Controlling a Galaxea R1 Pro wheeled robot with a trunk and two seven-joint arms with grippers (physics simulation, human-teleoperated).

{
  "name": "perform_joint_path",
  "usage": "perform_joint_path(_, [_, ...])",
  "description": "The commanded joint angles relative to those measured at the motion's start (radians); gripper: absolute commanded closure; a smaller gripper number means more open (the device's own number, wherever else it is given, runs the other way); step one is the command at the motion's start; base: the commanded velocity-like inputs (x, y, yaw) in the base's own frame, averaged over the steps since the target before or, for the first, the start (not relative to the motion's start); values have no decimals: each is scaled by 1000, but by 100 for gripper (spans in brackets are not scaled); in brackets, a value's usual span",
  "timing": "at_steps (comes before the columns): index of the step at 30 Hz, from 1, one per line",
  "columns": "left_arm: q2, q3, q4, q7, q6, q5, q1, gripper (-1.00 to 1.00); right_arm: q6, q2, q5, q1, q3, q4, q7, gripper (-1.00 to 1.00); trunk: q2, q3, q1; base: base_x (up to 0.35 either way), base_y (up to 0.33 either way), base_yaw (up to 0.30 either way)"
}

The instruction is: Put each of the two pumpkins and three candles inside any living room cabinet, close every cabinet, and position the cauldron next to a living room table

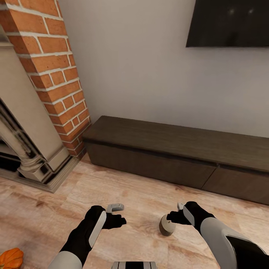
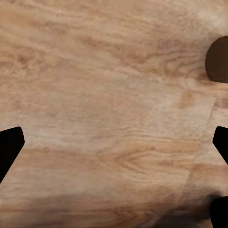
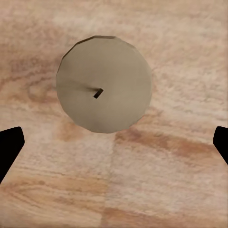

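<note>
A tan candle (image 1: pixel 167 225) stands on the wood floor, just below and beside my right gripper (image 1: pixel 175 212). In the right wrist view I look down on the candle's pale top (image 3: pixel 104 84) and small wick. It lies ahead of the open right gripper (image 3: pixel 114 147), not between the fingertips (image 3: pixel 9 148). My left gripper (image 1: pixel 118 213) hangs open over bare floor, and the left wrist view confirms the left gripper (image 2: pixel 114 147) is empty. One orange pumpkin (image 1: pixel 10 258) sits on the floor at the near left. The dark-brown cabinet (image 1: pixel 175 149) runs along the wall with its fronts closed.
A brick chimney (image 1: pixel 56 71) and a fireplace surround (image 1: pixel 26 149) stand at the left. A black TV (image 1: pixel 228 22) hangs above the cabinet. Wood floor (image 1: pixel 142 201) lies between me and the cabinet. A dark round shape (image 2: pixel 218 59) shows in the left wrist view.
</note>
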Motion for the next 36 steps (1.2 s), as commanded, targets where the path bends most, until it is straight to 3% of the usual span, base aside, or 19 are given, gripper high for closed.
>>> perform_joint_path(1, [1, -1, -1, 7, 4, 9, 0, -100, 5, 0, 11, 0, -5, -2, 7, -100, 0, -1, 0, 0, 10, 2])
perform_joint_path(5, [1, -1, -1, 8, 4, 8, 0, -100, 5, 0, 11, 0, -5, -2, 6, -100, 0, -1, 0, 0, 136, 1])
perform_joint_path(16, [1, -1, -1, 8, 4, 9, 0, -100, 5, 6, 12, 0, -3, 1, -107, -100, 0, -1, 0, 0, 14, 0])
perform_joint_path(36, [1, -1, -1, 10, 4, 9, 0, -100, 4, 6, 12, 0, -3, 1, -113, -100, 0, -1, 0, 0, 74, 0])
